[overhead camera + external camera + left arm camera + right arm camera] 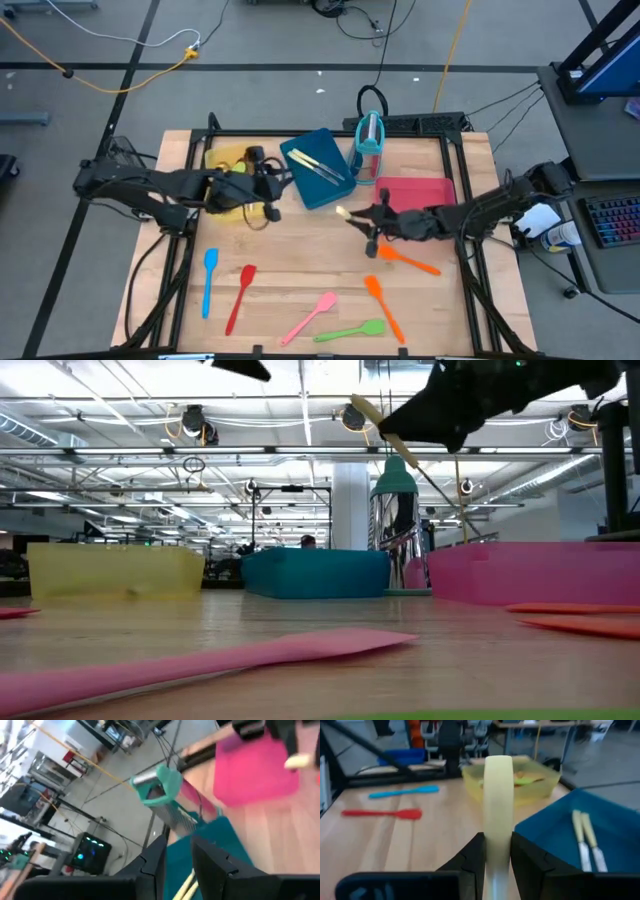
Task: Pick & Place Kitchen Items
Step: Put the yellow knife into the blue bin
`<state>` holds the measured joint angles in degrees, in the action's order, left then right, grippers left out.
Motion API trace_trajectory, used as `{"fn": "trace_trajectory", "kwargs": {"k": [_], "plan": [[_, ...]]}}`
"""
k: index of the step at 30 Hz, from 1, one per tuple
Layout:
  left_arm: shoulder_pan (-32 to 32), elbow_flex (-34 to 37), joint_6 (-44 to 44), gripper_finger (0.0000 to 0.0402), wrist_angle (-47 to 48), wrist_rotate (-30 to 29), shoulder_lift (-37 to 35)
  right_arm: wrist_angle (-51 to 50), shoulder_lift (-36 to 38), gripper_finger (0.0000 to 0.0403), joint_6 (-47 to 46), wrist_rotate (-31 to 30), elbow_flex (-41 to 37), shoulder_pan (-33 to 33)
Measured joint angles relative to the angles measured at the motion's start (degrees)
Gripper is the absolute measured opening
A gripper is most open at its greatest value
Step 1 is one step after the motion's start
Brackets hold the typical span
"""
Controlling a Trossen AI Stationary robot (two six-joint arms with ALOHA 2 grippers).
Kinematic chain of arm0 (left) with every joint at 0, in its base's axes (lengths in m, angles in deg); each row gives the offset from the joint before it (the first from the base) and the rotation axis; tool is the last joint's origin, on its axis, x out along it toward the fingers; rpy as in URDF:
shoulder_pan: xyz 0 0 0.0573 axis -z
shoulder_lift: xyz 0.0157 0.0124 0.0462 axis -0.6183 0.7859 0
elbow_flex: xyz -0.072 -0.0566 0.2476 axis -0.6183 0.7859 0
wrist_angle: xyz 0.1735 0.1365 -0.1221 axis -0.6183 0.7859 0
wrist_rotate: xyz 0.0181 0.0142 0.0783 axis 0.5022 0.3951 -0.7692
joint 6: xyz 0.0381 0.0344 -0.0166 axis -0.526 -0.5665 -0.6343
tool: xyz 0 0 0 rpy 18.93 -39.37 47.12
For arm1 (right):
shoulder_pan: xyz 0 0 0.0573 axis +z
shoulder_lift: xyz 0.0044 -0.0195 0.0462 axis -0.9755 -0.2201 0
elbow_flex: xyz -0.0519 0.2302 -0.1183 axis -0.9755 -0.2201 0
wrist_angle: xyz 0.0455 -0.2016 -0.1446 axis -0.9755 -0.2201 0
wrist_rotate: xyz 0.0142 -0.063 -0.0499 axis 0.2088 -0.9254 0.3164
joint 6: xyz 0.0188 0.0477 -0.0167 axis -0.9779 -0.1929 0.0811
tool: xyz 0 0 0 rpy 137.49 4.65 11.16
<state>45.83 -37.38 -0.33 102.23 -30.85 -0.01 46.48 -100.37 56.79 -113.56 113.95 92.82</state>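
Note:
My right gripper (362,218) hangs above the table's middle, near the red tray (432,190), shut on a cream-handled utensil (498,795). My left gripper (268,195) hovers between the yellow tray (222,158) and the blue tray (305,185), open by a narrow gap (177,847) and empty. Two cream-handled knives (320,165) lie in the blue tray. A green and an orange item (522,780) lie in the yellow tray. On the table's near part lie a blue (210,278), a red (240,295), a pink (310,317), a green (352,331) and two orange utensils (384,306), (410,261). My right gripper pinches the cream handle (498,834) between its two fingers (472,855), partway along it. The handle's free end (343,212) sticks out past the fingertips toward the table's left. The utensil is lifted clear of the table (365,410), tilted, and a thin metal part (440,485) slants down behind the gripper.
The upright teal-topped grater (370,142) stands at the far edge between the blue and red trays. Bare wood lies between the trays and the row of utensils near the front edge. Cables run over the floor beyond the table.

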Motion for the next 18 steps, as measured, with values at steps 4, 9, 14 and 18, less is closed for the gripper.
{"fn": "trace_trajectory", "kwargs": {"k": [4,9,14,18], "plan": [[0.6,0.1,5.1,0.0092,5.8,0.2,-2.6,7.6,-0.3,0.0070,3.8,0.0,0.0,-2.6],[1.7,0.6,12.1,0.0092,12.8,4.6,-5.0,18.5,-1.8,0.0066,11.5,0.1,-0.1,-4.9],[2.7,5.4,10.5,0.0092,13.2,25.1,-9.3,26.4,-4.4,0.0069,13.1,0.2,0.0,-7.5],[3.5,11.0,12.2,0.0092,8.0,27.6,-13.6,27.6,-6.9,0.0066,13.3,0.4,1.5,-9.3]]}}
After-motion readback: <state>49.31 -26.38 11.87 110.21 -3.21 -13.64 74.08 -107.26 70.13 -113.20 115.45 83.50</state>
